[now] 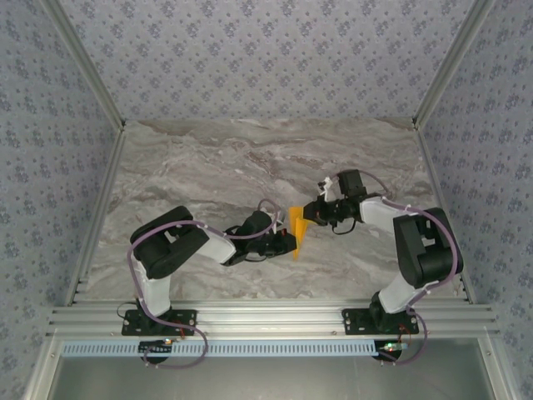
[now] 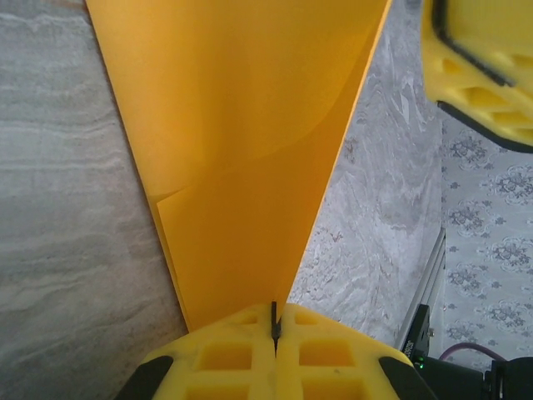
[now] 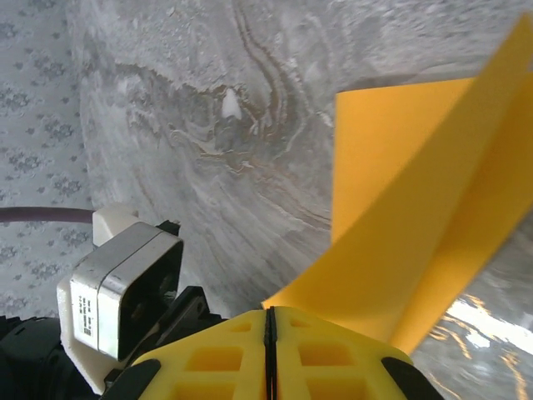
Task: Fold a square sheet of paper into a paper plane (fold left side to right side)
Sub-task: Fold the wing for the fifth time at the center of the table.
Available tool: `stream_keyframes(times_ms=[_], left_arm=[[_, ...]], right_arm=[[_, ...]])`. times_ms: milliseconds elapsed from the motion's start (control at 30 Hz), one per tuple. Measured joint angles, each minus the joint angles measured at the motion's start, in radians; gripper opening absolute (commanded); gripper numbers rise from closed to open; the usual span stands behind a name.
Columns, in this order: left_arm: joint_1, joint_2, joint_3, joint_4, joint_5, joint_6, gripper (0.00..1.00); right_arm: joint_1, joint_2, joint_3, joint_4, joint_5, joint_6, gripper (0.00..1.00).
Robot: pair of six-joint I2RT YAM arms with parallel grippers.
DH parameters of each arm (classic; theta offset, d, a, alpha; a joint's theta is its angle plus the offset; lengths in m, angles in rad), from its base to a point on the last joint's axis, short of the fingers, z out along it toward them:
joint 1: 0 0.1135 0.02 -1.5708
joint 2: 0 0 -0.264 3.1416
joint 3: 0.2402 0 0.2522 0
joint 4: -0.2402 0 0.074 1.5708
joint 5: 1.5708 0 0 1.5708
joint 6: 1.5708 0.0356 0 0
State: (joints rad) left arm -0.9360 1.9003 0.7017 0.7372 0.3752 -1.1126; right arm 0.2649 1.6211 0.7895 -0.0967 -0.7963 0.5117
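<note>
The left arm (image 1: 179, 246) and right arm (image 1: 416, 250) are made of rounded black joint housings (image 1: 433, 254) and white link shells (image 1: 376, 212), each with a thin lilac cable (image 1: 133, 250) and a black base plate (image 1: 158, 322). The left gripper (image 2: 275, 327) and right gripper (image 3: 268, 321) have bright yellow plastic fingers (image 2: 225, 358) with square moulded pockets.

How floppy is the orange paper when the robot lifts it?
Probably floppy: the paper curves between the left gripper and right gripper. Likely very light, being so thin. It may tear if they pull apart.
</note>
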Motion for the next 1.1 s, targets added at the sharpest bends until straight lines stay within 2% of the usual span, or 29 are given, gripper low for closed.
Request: stream_keyframes(times_ms=[533,1100], left_arm=[[0.001,0.0,-0.008,0.012,0.0,-0.017,0.0],[0.014,0.029,-0.041,0.1,0.013,-0.068,0.0]], right_arm=[[0.032,0.107,0.0,0.09,-0.004,0.029,0.08],[0.042,0.169,0.01,0.132,-0.003,0.042,0.08]])
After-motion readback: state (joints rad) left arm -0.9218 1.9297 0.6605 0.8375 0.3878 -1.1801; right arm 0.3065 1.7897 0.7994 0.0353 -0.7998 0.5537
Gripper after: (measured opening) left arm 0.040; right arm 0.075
